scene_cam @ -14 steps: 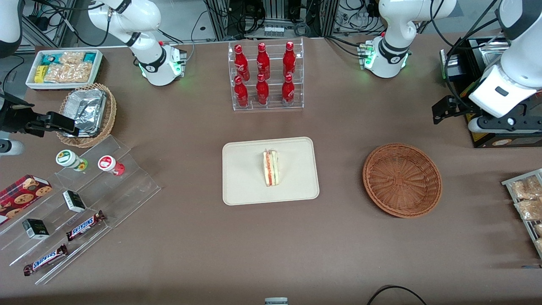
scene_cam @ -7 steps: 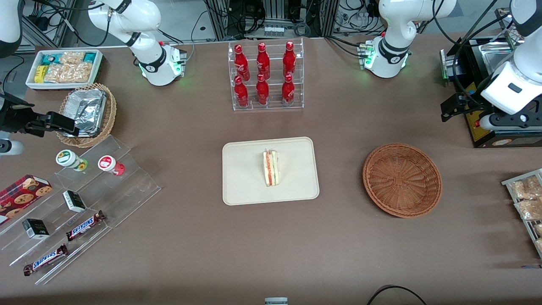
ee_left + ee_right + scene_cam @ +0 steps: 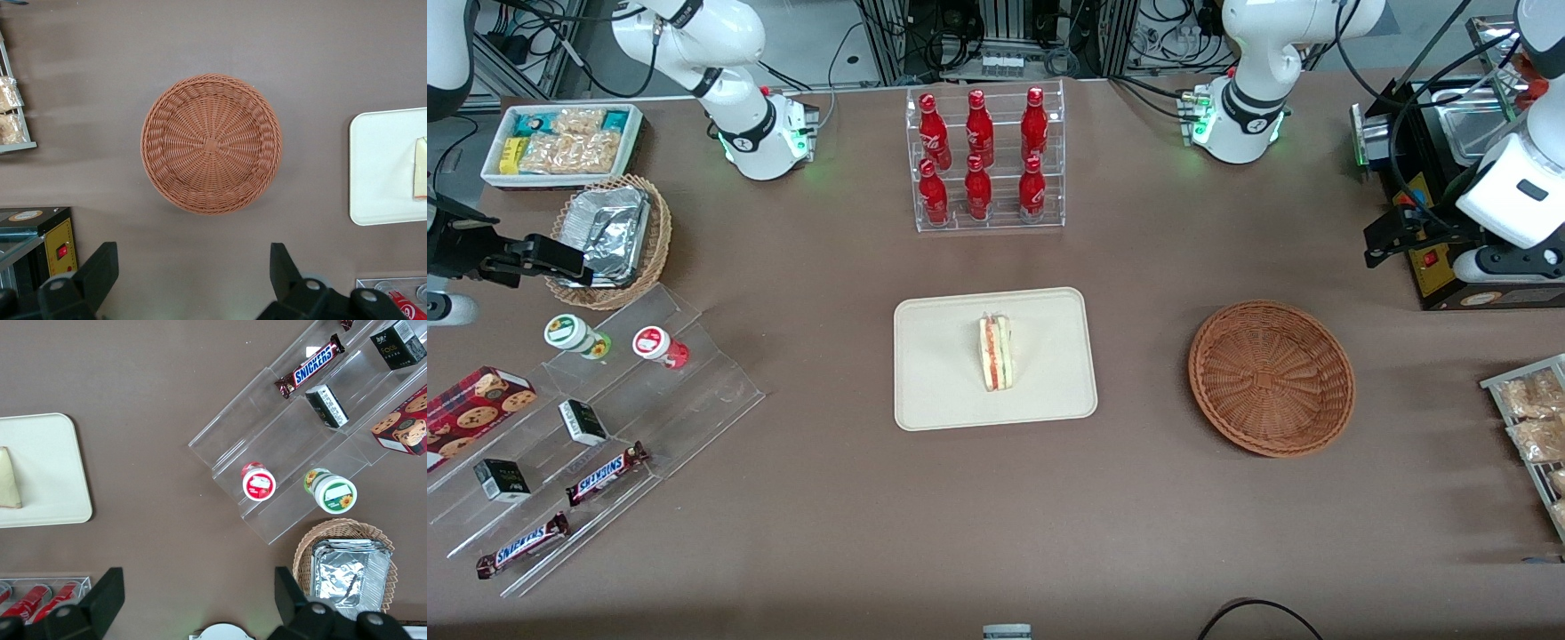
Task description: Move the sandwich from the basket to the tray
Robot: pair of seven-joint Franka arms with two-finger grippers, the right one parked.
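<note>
The sandwich (image 3: 996, 353) lies on the tray (image 3: 934, 373), standing on one edge with its red and green layers facing up, near the tray's middle; the basket (image 3: 1272, 378) sits well apart from it toward my end of the table, and I see nothing in it but its own weave; so I judge the job itself done, with nothing left but to park my arm out of the way. My gripper (image 3: 192, 270) hangs high above the table, over the bare brown cloth just beside the basket's rim and near a black box (image 3: 1440, 267) with a red switch; its two fingers (image 3: 100, 270) are spread wide, with open air between them; they pinch nothing and touch nothing. From my wrist I look straight down into the basket (image 3: 211, 143), with a corner of the tray (image 3: 380, 167) and one end of the sandwich (image 3: 420, 168) showing at the frame's edge.
</note>
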